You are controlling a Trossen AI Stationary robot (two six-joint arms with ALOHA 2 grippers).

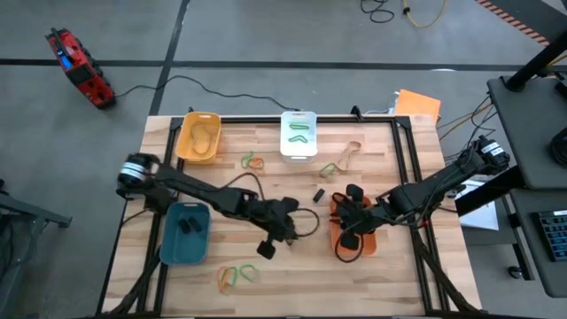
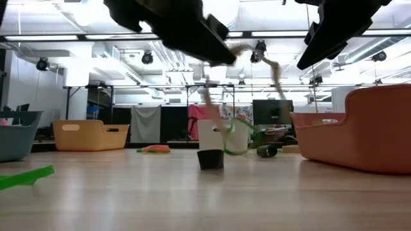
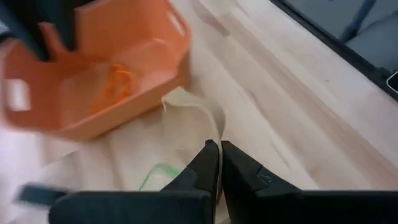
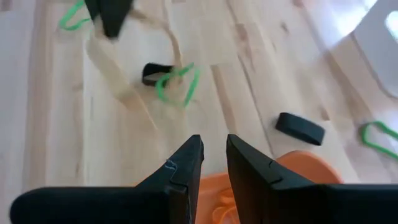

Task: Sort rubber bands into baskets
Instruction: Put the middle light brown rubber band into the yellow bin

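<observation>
Green rubber band (image 2: 26,175) lies flat at the near edge of the table, well apart from the orange basket (image 1: 370,241) and off toward the left arm's side.

The left gripper (image 1: 285,223) is just beside the orange basket, on the side toward the table's middle. Its 2 fingers are pressed fully together, and a tan rubber band (image 4: 115,73) appears pinched at their tips. The band hangs as a long slack loop, lifted clear of the wood, so its long axis runs down and away from the fingertips and not across them.

The right gripper (image 4: 214,149) hovers over the orange basket's inner rim, its fingers a narrow gap apart with nothing between them. It looks to be waiting.

Orange bands already lie in the orange basket, so I judge that the tan one does not belong there. The yellow basket (image 1: 182,142) is the likely home. It sits well apart from the orange basket, at the far edge of the table on the left arm's side, past the white basket (image 1: 299,156). The carry therefore runs away from the orange basket, and the left arm is both nearer and already loaded.
</observation>
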